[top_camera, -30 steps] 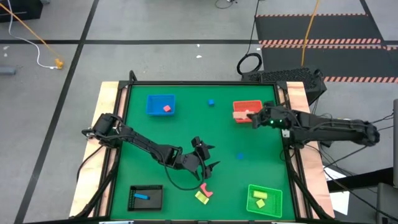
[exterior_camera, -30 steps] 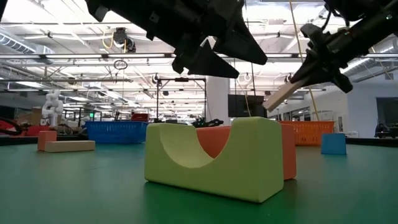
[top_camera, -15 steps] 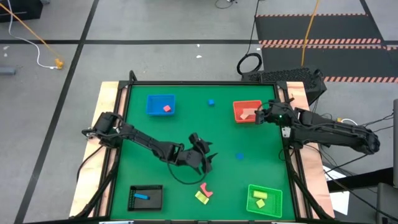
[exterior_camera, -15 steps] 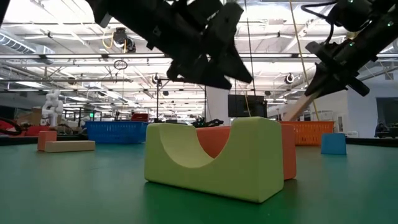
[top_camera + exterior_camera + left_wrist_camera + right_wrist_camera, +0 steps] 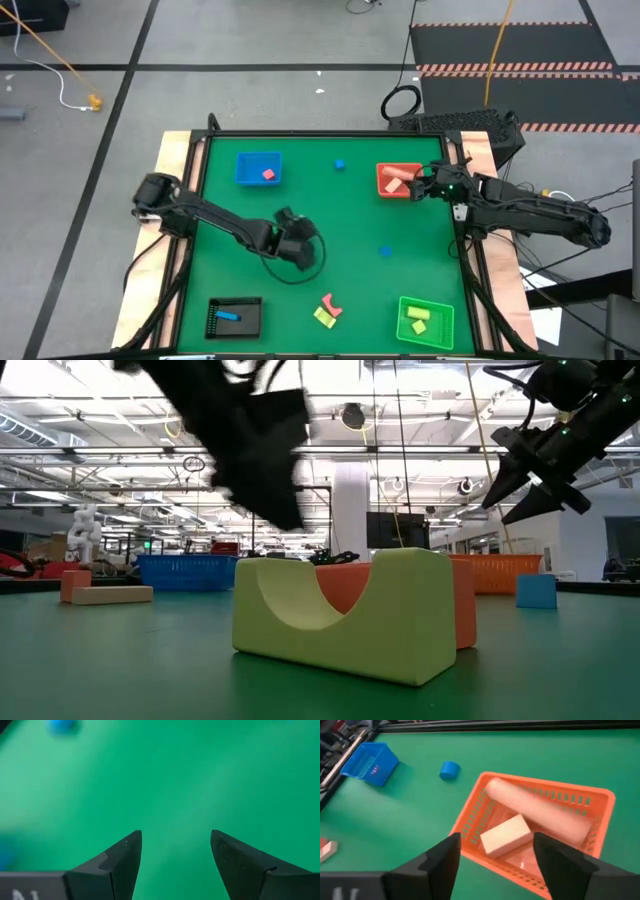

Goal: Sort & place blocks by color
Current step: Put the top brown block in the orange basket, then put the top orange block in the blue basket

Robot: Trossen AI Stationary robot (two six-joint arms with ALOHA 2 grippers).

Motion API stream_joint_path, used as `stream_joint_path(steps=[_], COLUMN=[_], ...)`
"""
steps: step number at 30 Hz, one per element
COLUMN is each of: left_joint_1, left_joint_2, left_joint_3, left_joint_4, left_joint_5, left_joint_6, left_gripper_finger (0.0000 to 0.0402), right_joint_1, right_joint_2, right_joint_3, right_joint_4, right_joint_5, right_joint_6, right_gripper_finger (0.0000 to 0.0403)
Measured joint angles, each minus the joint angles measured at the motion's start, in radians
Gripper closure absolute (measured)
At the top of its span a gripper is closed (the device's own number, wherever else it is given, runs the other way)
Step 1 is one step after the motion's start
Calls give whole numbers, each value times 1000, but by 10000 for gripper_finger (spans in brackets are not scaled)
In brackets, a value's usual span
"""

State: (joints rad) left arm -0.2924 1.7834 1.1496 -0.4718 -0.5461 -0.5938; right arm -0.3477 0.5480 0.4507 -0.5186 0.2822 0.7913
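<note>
The blocks are lying scattered over the green tabletop (image 5: 350,215) and its trays: a long cream bar (image 5: 540,809) and a cream brick (image 5: 506,834) are sitting in the red tray (image 5: 485,800), a pink block (image 5: 268,174) in the blue tray (image 5: 245,166), and a yellow arch (image 5: 345,615) is standing before a pink one (image 5: 463,610). The right tool (image 5: 418,184) is hovering over the red tray, fingers spread and empty. The left tool (image 5: 175,852) is hanging mid-tabletop, also spread, gripping nothing.
</note>
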Motion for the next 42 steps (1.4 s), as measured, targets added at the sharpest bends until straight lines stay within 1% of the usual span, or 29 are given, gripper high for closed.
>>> stream_joint_path(steps=[4, 6, 9, 12, 15, 19, 22, 25, 30, 37, 42], left_joint_1=[-26, -48, -94, -139, -164, -171, -167, -161, -162, -151, -136], left_joint_2=[-90, -131, -173, -199, -206, -206, -205, -205, -205, -205, -205], left_joint_3=[0, 0, 0, -1, -18, -83, -128, -158, -213, -238, -267], left_joint_4=[-402, -562, -729, -814, -795, -701, -673, -664, -559, -541, -495], left_joint_5=[80, 148, 225, 251, 276, 302, 296, 282, 320, 284, 285], left_joint_6=[-31, 3, 104, 227, 353, 448, 472, 460, 494, 530, 574], left_gripper_finger=[165, 165, 165, 165, 165, 165, 165, 165, 165, 165, 180], right_joint_1=[0, 0, 0, 0, 0, 2, 2, 2, 2, 2, 2], right_joint_2=[1, 1, 3, 3, 3, 3, 3, 3, 3, 3, 3], right_joint_3=[0, 0, 0, 0, 0, 0, 0, 0, 0, 0, 0], right_joint_4=[38, 59, 84, 99, 104, 104, 104, 104, 104, 104, 104], right_joint_5=[-52, -74, -78, -78, -78, -78, -78, -78, -78, -78, -78], right_joint_6=[-8, -11, -15, -22, -22, -22, -22, -21, -22, -20, -19], right_gripper_finger=[142, 138, 136, 136, 136, 136, 138, 141, 142, 142, 142])
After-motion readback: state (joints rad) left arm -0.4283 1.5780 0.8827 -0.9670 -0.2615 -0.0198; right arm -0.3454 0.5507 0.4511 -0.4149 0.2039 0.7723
